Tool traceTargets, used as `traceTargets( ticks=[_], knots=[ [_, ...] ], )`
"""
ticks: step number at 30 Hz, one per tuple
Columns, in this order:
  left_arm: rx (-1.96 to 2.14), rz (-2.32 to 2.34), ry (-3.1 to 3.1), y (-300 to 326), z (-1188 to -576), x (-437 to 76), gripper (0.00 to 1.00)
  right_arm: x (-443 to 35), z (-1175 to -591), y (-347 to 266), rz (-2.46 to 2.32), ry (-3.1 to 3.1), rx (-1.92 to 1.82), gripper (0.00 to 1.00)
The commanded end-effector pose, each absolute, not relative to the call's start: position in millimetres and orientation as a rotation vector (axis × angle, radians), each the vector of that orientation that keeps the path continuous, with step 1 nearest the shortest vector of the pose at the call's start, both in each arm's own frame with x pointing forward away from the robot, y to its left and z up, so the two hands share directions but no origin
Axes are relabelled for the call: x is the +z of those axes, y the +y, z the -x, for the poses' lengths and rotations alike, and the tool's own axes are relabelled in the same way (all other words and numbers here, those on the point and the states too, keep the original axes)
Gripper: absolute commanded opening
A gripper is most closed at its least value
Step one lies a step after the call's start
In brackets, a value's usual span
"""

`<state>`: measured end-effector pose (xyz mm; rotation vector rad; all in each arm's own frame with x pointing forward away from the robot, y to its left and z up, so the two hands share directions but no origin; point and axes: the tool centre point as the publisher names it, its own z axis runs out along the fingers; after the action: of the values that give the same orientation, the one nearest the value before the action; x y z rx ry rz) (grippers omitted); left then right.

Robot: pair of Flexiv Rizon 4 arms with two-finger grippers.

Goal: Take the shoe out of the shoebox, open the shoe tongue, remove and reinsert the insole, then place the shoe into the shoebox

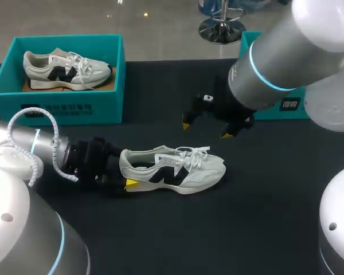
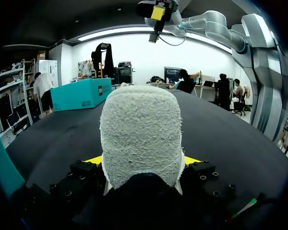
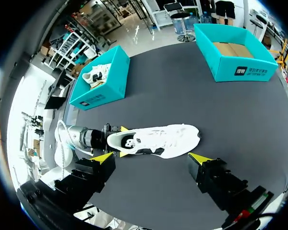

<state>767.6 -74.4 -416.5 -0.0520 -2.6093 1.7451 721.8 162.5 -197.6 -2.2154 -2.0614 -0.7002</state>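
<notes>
1. Because the table (image 1: 264,217) is a flat, matte black surface with nothing to catch on, the shoe (image 1: 178,169) could, I judge, skate or pivot across it if pushed from one side only.
2. Both boxes are rigid teal card with open tops. The shoebox (image 3: 235,72) at 1 o'clock from the shoe is empty and shows a brown base. The other box (image 1: 63,106) at 10 o'clock holds a second shoe (image 1: 66,70), so the shoe could go back into the wrong one.
3. The shoe rests on its sole near the table's middle, out of any box, with its toe to 3 o'clock and heel to 9. It has pale mesh and suede-like panels, a dark side patch and a thick foam sole. The soft upper would probably cave in under a hard pinch.
4. The left gripper (image 1: 124,173) is clamped on the heel (image 2: 141,139), with a yellow tip on each side low down at the foam sole. That hold is low and at the heel end only, so a tug on the tongue might twist the shoe free.
5. The right gripper (image 1: 206,130) hangs above the shoe with its fingers spread wide, holding nothing.
6. The laces (image 1: 192,153) are thin white cord in loose loops, and a descending fingertip could easily snag them.
</notes>
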Motion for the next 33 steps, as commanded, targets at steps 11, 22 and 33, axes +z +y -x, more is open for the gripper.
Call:
traceTargets(
  ticks=[11,22,33],
  knots=[
    [1.738,0.050,-2.614,-74.4,-767.6,-415.9,0.00,-272.6,-734.9,241.0,2.322,-2.046,-0.652,1.00],
    [1.738,0.050,-2.614,-74.4,-767.6,-415.9,0.00,-290.6,-734.7,246.8,2.337,-2.022,-0.624,1.00],
    [1.738,0.050,-2.614,-74.4,-767.6,-415.9,0.00,-290.6,-734.7,246.8,2.337,-2.022,-0.624,1.00]
  ],
)
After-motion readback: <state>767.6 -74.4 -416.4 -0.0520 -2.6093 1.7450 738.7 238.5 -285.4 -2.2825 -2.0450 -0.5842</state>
